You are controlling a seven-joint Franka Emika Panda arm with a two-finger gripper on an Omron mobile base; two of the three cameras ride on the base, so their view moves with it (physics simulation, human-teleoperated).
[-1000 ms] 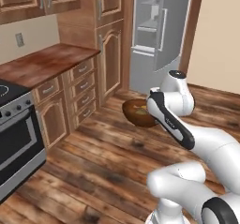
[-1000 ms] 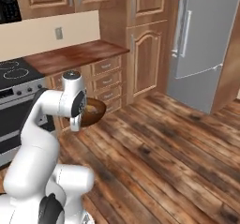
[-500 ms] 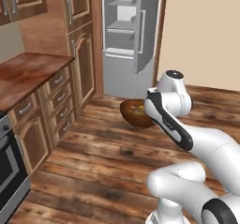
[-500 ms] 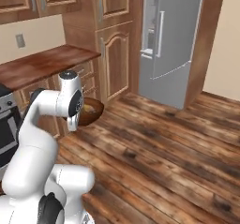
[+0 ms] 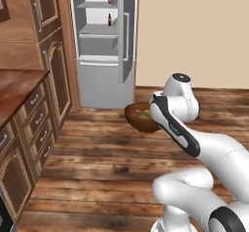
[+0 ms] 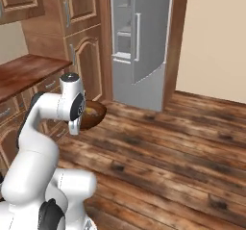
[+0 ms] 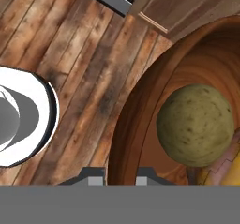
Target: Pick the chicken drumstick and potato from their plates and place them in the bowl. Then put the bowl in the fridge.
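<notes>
The dark-brown wooden bowl [image 5: 140, 119] hangs over the floor in front of my arm, also seen at the bowl [image 6: 93, 114]. In the hand view my gripper [image 7: 119, 177] is shut on the bowl's rim [image 7: 123, 124], one fingertip on each side of it. Inside lie the round speckled potato [image 7: 194, 124] and a yellowish bit of the chicken drumstick [image 7: 226, 175]. The light-grey fridge [image 5: 99, 46] stands ahead with its door open and pale shelves showing; the fridge [image 6: 141, 46] is also seen from the right. The plates are out of view.
Wooden cabinets and drawers [image 5: 36, 112] with a brown counter [image 5: 14, 88] run along the left. A small bottle [image 5: 109, 19] stands on a fridge shelf. A beige wall [image 5: 194, 32] lies right of the fridge. Wood floor [image 5: 97, 168] stretches between me and the fridge.
The base has turned and driven, so the whole scene shifted: the stove mostly left the views and the fridge is now nearer and more central. The bowl stays in my grip.
</notes>
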